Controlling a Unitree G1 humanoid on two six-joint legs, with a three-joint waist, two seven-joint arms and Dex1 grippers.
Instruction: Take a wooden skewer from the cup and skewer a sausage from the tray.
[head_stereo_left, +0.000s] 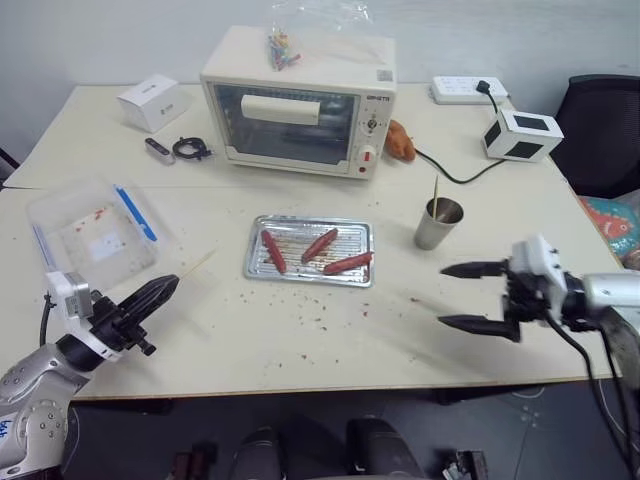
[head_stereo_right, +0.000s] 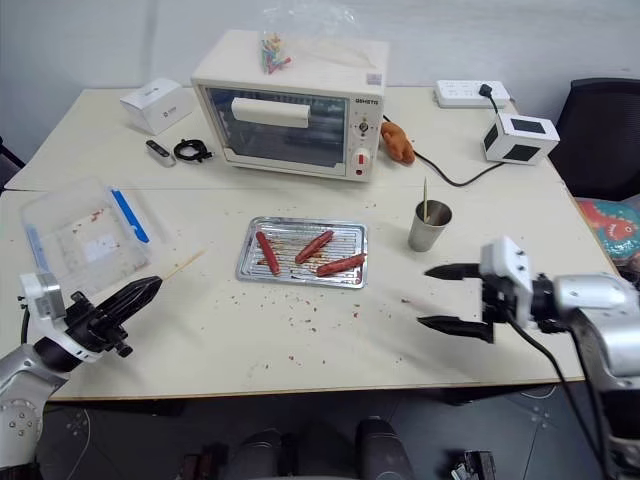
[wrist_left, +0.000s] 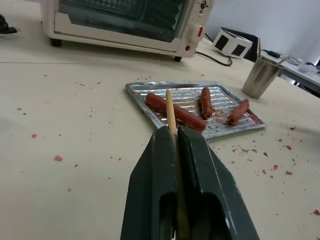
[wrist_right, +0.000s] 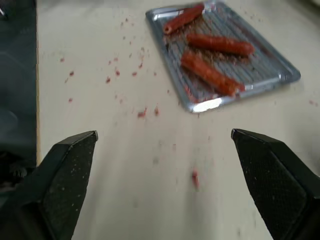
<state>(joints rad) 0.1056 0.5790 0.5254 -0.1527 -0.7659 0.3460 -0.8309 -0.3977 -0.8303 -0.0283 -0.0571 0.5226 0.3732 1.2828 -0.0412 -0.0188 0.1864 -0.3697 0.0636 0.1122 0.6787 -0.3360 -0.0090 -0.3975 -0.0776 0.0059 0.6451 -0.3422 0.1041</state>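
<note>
The left gripper (head_stereo_left: 165, 289) is pinching the wooden skewer (head_stereo_left: 197, 264) between pressed-together fingers, its tip aiming at two o'clock toward the tray (head_stereo_left: 310, 251). The right gripper (head_stereo_left: 455, 295) is hovering with jaws spread wide and nothing between them, at four o'clock from the tray. Three sausages are lying in the tray, the nearest sausage (head_stereo_left: 273, 251) at its nine o'clock side. The cup (head_stereo_left: 438, 223) is standing at the tray's three o'clock, holding another stick.

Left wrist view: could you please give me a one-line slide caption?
Left hand shut on a skewer aimed at three sausages on the tray.
</note>
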